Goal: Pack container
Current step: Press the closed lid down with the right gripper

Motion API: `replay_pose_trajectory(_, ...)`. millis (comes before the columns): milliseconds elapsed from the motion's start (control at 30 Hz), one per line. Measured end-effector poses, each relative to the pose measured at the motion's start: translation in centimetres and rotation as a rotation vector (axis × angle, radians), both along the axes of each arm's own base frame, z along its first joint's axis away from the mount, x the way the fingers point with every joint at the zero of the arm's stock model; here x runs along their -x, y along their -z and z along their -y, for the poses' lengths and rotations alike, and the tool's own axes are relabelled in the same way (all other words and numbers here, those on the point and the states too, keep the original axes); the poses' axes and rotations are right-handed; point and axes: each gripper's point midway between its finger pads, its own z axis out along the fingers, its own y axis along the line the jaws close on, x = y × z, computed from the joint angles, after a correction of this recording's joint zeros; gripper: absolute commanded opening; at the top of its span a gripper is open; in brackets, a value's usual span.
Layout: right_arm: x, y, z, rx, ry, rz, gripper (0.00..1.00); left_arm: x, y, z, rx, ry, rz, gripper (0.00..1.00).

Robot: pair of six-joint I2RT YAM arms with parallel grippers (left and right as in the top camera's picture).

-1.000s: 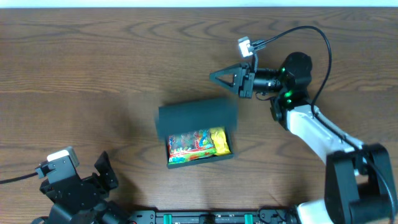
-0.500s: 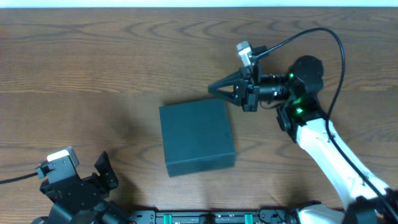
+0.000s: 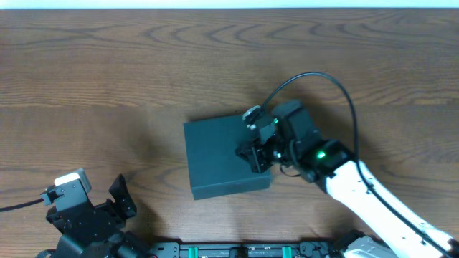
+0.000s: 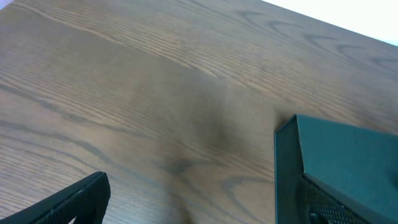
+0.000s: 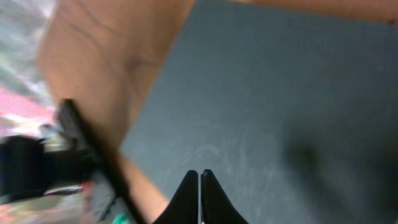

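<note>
1. Left gripper (image 4: 199, 202): it hangs over the near-left corner of the brown wood-grain table (image 3: 107, 72), well apart from the box. Its fingers are spread wide with nothing between them. Judgement: it is idle and parked there so the working arm has room.
2. Square matte dark teal-black cardboard container (image 3: 219, 161): it sits flat on the table, about midway along the near edge. The hinged flap lid is down, so the contents are hidden.
3. Right gripper (image 3: 252, 154): its tips are above the lid, close to the container's right edge. The fingers are pinched together and grip nothing. Judgement: the closed fingers serve as a blunt pusher to seat the flap, so packing looks nearly finished.
4. Count: one container, two grippers (one wide, one pinched), one table.
</note>
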Motion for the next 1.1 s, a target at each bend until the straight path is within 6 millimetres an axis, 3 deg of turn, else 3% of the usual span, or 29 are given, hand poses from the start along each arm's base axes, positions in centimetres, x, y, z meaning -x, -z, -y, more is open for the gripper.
replay_pose_trajectory(100, -0.1, 2.6, -0.4, 0.034, 0.011, -0.006, 0.06, 0.0, 0.0, 0.0, 0.000, 0.000, 0.001, 0.95)
replay_pose_trajectory(200, 0.9, 6.1, -0.1, 0.089, 0.036, -0.120, 0.02, 0.0, 0.0, 0.0, 0.000, 0.000, 0.000, 0.95)
replay_pose_trajectory(767, 1.6, 6.7, -3.4, 0.110, 0.147, -0.235, 0.02, 0.0, 0.0, 0.0, 0.001, 0.000, 0.000, 0.95)
replay_pose_trajectory(900, 3.6, 6.1, -4.2, 0.131, 0.122, -0.210, 0.02, 0.0, 0.0, 0.0, 0.000, 0.000, 0.000, 0.95)
replay_pose_trajectory(1100, 7.6, 6.0, -3.5, 0.175, 0.066, -0.253, 0.02, 0.0, 0.0, 0.0, 0.000, 0.000, 0.000, 0.95)
